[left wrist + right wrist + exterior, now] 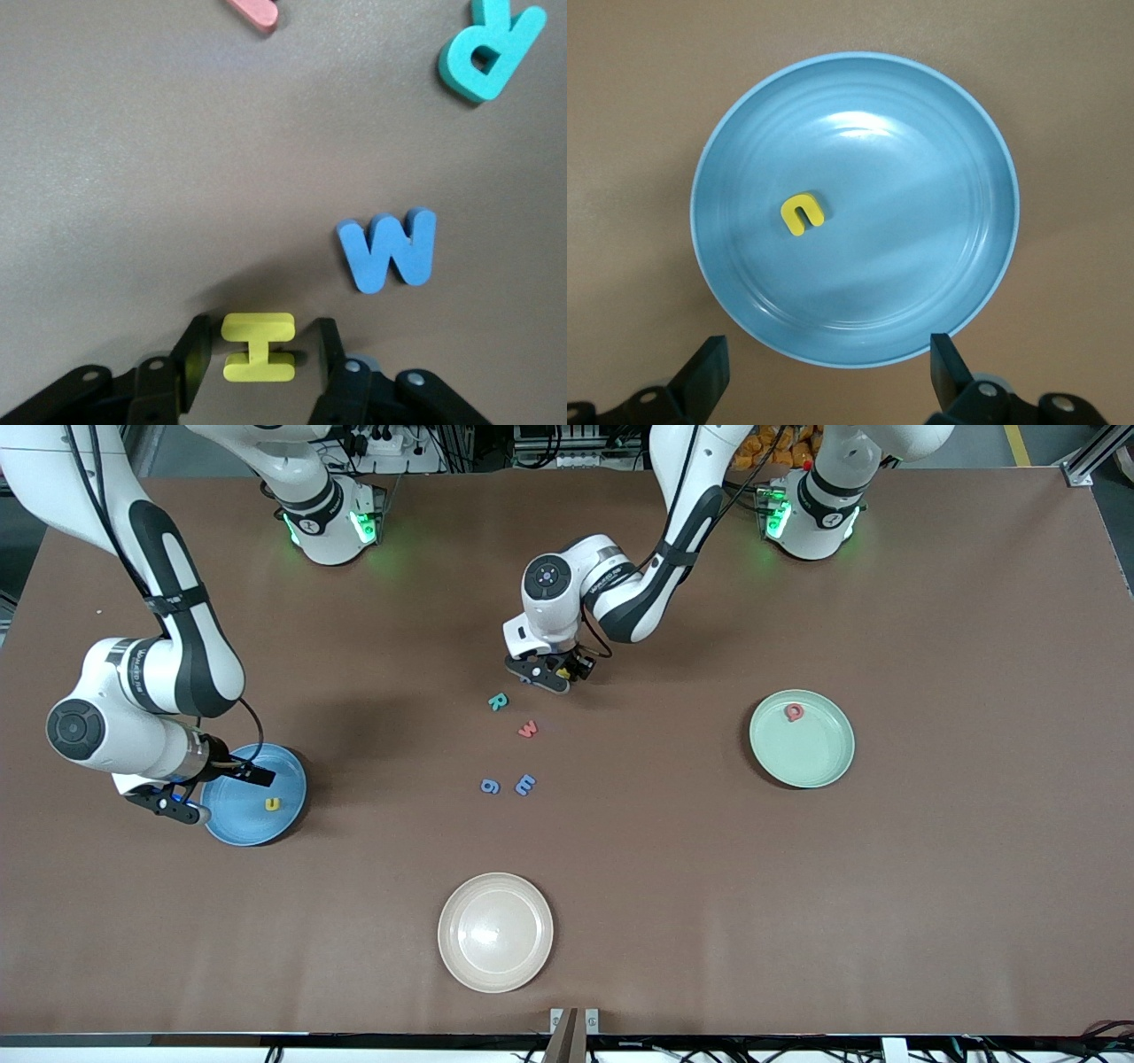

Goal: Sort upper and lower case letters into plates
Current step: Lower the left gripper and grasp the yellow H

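Note:
A yellow H (258, 346) lies flat on the brown table between the fingers of my left gripper (262, 326), which is open with a narrow gap on each side of the letter. That gripper (551, 677) is low over the table's middle. Beside it lie a blue W (390, 250), a teal R (498, 701) and a red w (528, 729). Nearer the camera are a blue g (490, 786) and another blue letter (525, 784). My right gripper (213, 790) is open over the edge of the sky-blue plate (292, 775), which holds a yellow u (802, 214). The mint-green plate (811, 757) holds a red Q (794, 711).
A cream-beige plate (495, 932) with nothing in it sits near the table's front edge. The sky-blue plate is toward the right arm's end of the table and the green plate toward the left arm's end.

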